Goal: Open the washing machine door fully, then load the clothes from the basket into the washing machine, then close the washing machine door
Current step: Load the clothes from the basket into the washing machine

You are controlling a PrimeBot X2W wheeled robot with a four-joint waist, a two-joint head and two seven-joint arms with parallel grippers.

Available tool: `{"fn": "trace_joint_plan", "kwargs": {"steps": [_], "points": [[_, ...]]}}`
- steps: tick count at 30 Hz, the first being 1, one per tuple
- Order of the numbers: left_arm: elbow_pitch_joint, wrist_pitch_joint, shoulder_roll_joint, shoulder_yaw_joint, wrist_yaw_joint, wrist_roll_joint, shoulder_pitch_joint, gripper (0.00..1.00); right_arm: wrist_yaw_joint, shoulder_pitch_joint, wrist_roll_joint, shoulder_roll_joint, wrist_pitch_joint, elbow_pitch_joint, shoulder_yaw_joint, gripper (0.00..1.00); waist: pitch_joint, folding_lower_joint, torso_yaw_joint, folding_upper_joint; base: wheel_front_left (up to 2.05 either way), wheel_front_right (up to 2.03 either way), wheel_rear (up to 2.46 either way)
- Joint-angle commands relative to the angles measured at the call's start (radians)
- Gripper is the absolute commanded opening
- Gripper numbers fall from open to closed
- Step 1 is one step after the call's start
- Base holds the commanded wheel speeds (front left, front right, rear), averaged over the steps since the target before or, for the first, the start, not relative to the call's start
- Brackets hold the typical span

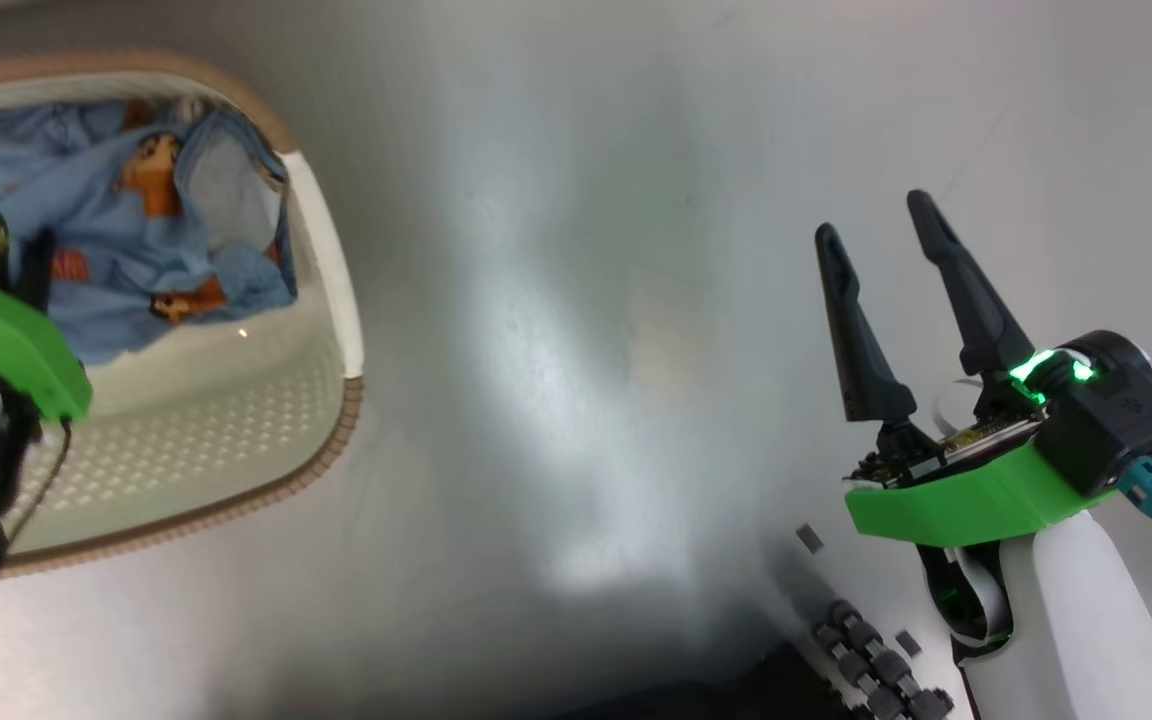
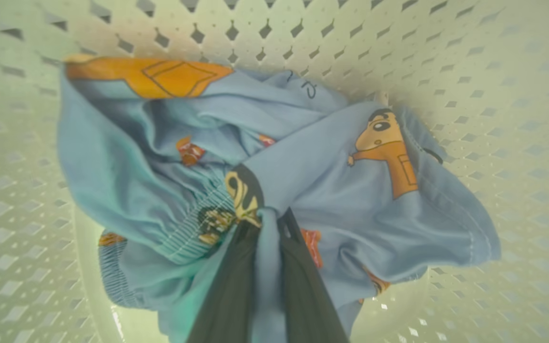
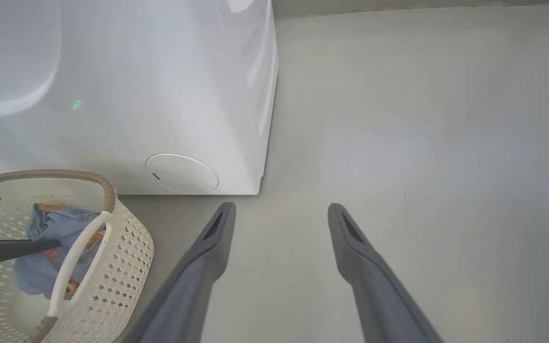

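On a grey floor (image 1: 576,300), the left claw (image 2: 267,224) is pinched shut on a thin fold of the blue clothes (image 2: 160,157), in the basket (image 2: 493,71) at the left, near the washing machine (image 3: 136,95). So small a bite could slip on lifting, or trailing cloth could drag the light basket over. The right claw (image 3: 281,212) hangs wide open, empty.

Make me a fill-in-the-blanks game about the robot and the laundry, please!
1. The left gripper is ____ on the light blue cartoon-print clothes.
2. The right gripper stands ____, holding nothing.
3. The clothes lie in the cream perforated plastic basket with a ____ woven-look rim.
Missing words: shut; open; brown.
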Motion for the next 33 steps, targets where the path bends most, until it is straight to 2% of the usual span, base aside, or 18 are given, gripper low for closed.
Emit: {"fn": "trace_joint_plan", "kwargs": {"steps": [1,8,18,28,33], "points": [[-0.004,-0.024,0.043,0.022,-0.002,-0.010,0.058,0.00,0.003,0.025,-0.008,0.002,-0.005,-0.008,0.015,1.00,-0.070,0.0000,0.038,-0.0001,0.00,0.00,0.00],[-0.043,-0.060,0.020,0.049,0.000,0.029,0.140,0.00,0.003,0.034,-0.044,0.002,-0.005,0.045,-0.019,1.00,-0.223,0.0000,0.113,-0.0001,0.00,0.00,0.00],[-0.253,-0.061,-0.038,0.262,0.058,0.149,0.419,0.00,0.003,0.098,-0.082,0.002,-0.005,0.131,-0.066,1.00,-0.487,0.0000,0.206,-0.0001,0.00,0.00,0.00],[-0.525,-0.061,-0.125,0.510,0.135,0.302,0.779,0.00,0.003,0.201,-0.079,0.002,-0.005,0.205,-0.076,1.00,-0.762,0.0000,0.224,-0.0001,0.00,0.00,0.00],[-0.644,-0.061,-0.170,0.579,0.164,0.383,0.906,0.00,0.003,0.241,-0.082,0.002,-0.005,0.231,-0.077,1.00,-0.858,0.0000,0.226,-0.0001,0.00,0.00,0.00]]}}
